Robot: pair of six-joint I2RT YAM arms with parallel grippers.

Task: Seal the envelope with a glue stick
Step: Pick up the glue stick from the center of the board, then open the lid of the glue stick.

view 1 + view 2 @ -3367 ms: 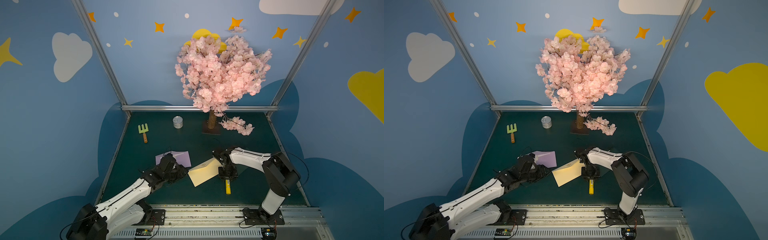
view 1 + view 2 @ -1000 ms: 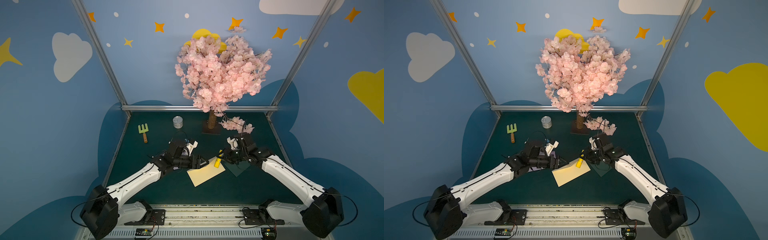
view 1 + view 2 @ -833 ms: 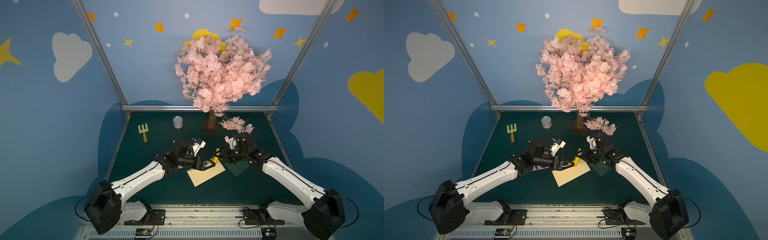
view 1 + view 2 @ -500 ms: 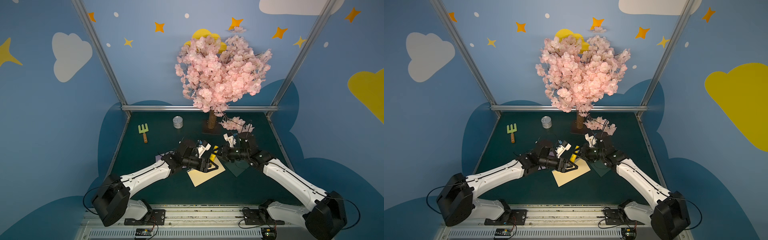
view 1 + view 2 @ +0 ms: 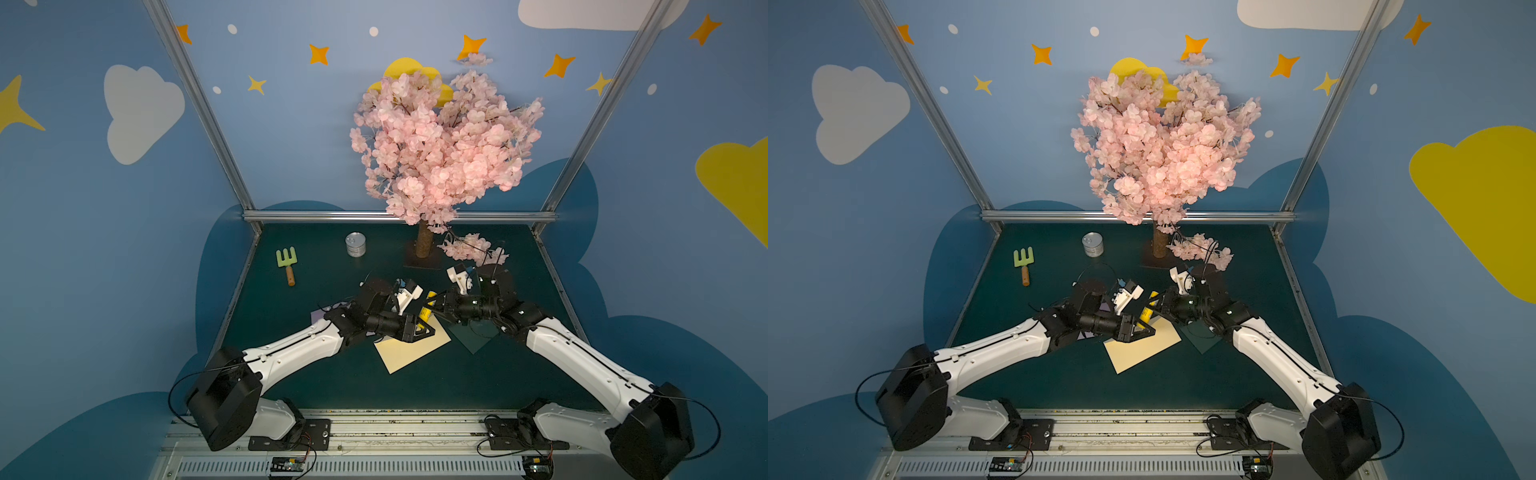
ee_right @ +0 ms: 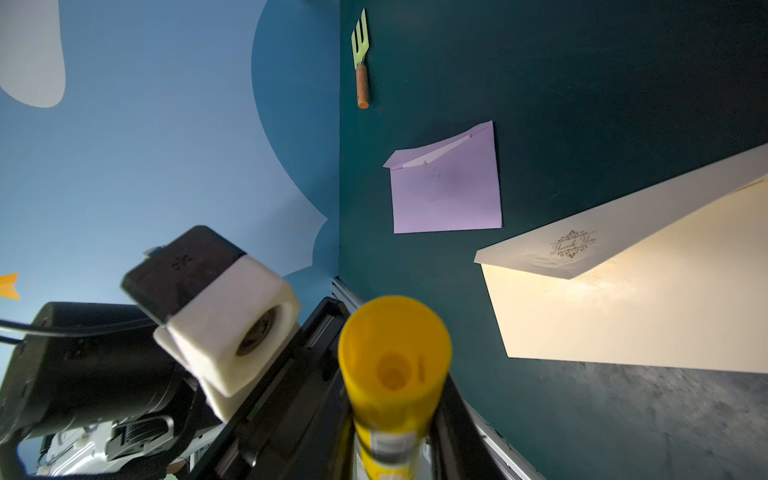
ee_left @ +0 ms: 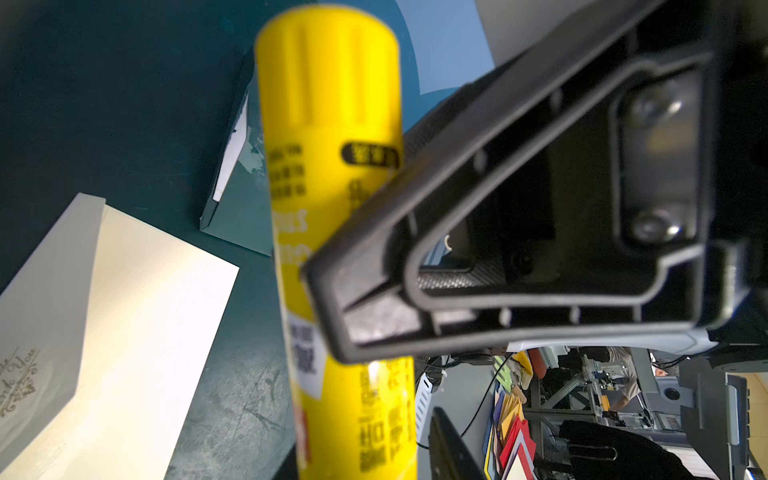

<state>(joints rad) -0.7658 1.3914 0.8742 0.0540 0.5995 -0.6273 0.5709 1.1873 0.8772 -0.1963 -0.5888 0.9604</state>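
Across the counter point(image 5: 332, 374), counting one glue stick point(image 5: 428, 306), three envelopes (cream point(image 5: 411, 353), purple point(image 6: 446, 187), dark green point(image 5: 473, 337)), one garden fork point(image 5: 286, 262), one can point(image 5: 355, 244), one blossom tree point(image 5: 440, 145). Reaching inward with both arms, forearms low, wrists meeting near the cream envelope's far edge. Clenching the glue stick in the right claw point(image 5: 439, 306), holding it tilted in the air there. Flanking the stick with the left claw point(image 5: 424, 326), one of its fingers point(image 7: 374, 328) close against it; gripping or not, cannot tell.

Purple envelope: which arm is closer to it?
Left. The left arm reaches over the purple envelope; the right arm comes in from beyond the cream envelope.
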